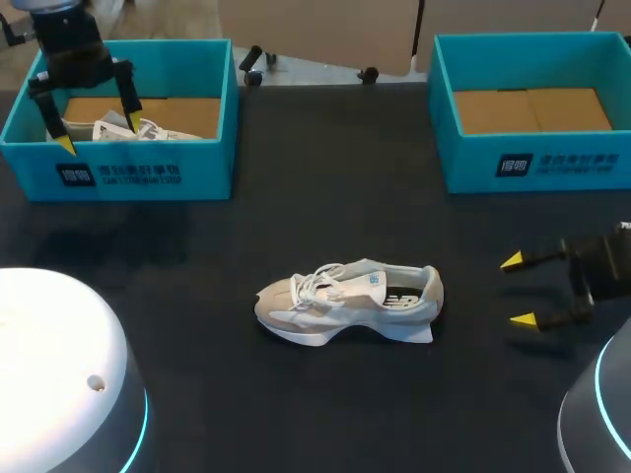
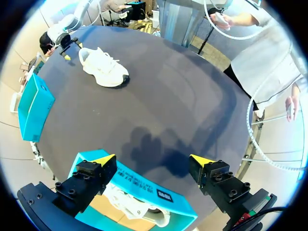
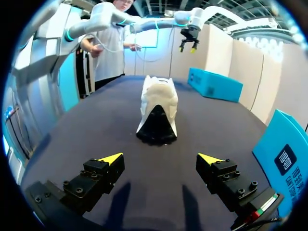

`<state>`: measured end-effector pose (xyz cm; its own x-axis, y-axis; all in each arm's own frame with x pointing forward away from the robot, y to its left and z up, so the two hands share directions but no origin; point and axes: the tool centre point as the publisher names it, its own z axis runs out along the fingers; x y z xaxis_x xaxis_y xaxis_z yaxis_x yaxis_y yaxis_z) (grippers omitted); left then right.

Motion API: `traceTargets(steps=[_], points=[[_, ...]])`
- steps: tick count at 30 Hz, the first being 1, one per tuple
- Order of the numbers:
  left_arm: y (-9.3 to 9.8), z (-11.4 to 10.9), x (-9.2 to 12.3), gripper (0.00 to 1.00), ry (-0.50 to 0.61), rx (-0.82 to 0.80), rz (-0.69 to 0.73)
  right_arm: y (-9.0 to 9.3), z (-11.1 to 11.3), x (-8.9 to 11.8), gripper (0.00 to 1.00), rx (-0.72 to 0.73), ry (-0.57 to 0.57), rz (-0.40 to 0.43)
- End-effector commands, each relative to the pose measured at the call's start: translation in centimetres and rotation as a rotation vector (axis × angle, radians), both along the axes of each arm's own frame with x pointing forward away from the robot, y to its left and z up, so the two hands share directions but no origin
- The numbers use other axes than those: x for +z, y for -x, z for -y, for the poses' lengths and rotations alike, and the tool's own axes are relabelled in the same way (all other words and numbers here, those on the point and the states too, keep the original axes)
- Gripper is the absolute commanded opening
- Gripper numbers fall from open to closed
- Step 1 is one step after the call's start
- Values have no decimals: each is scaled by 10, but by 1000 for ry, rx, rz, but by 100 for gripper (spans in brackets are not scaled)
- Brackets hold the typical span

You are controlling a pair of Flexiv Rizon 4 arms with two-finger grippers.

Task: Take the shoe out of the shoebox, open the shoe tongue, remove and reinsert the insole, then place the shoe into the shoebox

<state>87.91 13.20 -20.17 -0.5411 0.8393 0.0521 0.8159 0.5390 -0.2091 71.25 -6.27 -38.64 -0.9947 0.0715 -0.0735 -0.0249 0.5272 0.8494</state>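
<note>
Yellow-tipped left fingers (image 1: 130, 119) hang over the shoebox (image 1: 202, 163), right fingers (image 1: 513, 261) face the shoe (image 1: 345, 298), both spread empty.

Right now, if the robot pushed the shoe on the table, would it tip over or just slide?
Probably slide: the shoe sits flat on its wide sole on the smooth table. It looks light for its size, mostly mesh and foam. Its soft upper would likely squash if the right hand squeezed there; the heel seems firmer.

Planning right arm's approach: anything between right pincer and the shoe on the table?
Nothing: only bare table lies between the right pincer and the shoe, seen in the right wrist and head views.
</note>
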Motion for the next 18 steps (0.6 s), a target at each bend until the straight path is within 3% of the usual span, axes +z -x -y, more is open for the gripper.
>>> traceTargets(steps=[1,18], points=[[0,0,-1,100,-1,-1,1,6,-15,-1,100,-51,2,8],[0,0,-1,100,-1,-1,1,-1,-57,-6,100,-75,-9,-24]])
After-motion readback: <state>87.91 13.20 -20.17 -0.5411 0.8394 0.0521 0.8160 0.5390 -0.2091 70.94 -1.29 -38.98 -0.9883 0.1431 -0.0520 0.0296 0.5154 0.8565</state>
